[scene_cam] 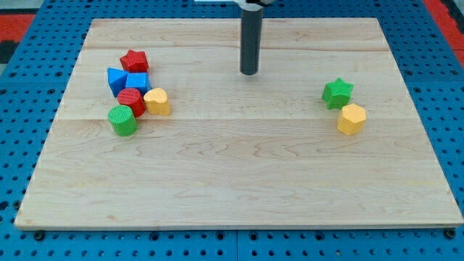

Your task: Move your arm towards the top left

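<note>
My tip rests on the wooden board near the view's top centre, apart from every block. To its left is a cluster: a red star block, a blue triangular block, a blue cube, a red cylinder, a yellow block and a green cylinder. The cluster's nearest block lies well to the left of the tip and slightly lower. At the view's right sit a green star block and a yellow hexagonal block.
The board lies on a blue perforated surface. A red area shows at the view's top left corner and another at the top right.
</note>
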